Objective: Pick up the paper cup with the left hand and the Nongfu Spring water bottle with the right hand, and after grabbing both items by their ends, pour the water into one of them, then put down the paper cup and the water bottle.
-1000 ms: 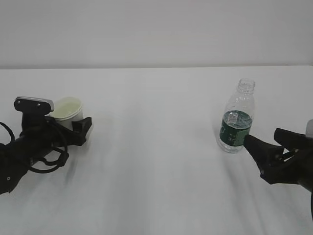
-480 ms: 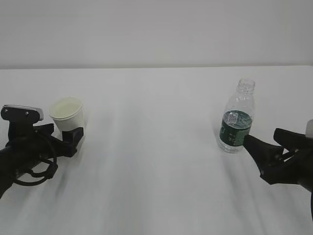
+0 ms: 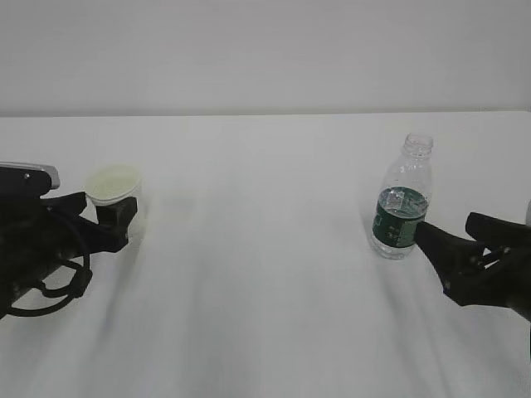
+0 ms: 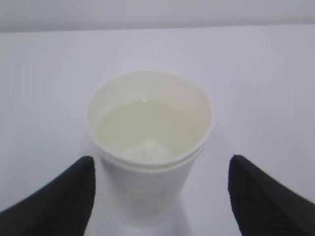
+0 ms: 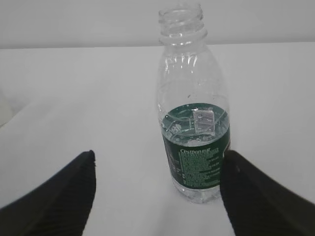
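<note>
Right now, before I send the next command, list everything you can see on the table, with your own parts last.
paper cup: one, white with pale yellowish inside, upright on the left of the table, liquid visible inside in the left wrist view.
water bottle: one, clear with dark green label, no cap, upright on the right.
table: one, white, under everything.
left tool: one, black, open, fingers either side of the cup, not touching.
right tool: one, black, open, just short of the bottle.

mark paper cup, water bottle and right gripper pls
paper cup (image 4: 150,162): left wrist view, on its front wall below the rim.
water bottle (image 5: 197,162): right wrist view, on the green label.
right gripper (image 3: 452,242): exterior view, between its two fingertips.
</note>
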Tool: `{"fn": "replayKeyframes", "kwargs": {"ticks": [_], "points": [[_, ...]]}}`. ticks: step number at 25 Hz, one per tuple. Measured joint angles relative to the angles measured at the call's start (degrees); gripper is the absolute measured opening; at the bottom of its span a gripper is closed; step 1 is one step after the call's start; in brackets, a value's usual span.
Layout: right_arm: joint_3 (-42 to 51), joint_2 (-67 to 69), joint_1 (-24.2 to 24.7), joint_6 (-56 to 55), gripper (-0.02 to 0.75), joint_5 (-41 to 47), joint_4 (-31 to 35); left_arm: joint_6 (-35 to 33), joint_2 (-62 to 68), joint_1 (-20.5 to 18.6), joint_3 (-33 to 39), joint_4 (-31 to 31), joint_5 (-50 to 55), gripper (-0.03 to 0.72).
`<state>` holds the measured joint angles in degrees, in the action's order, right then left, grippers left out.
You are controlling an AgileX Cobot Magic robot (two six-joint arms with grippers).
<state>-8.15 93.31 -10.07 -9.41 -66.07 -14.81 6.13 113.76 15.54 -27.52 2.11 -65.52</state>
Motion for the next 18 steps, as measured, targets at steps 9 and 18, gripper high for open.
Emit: {"fn": "replayKeyframes", "kwargs": {"ticks": [9,18], "points": [[0.29,-9.04,0.0,-0.82,0.589,0.26,6.63,0.0,-11.11,5.34,0.28,4.63,0.73,0.587],[-0.7,-20.28,0.0,-3.7,0.588,10.92,7.41,-0.1,-27.91,5.34,0.57,6.01,13.71,0.58]]}}
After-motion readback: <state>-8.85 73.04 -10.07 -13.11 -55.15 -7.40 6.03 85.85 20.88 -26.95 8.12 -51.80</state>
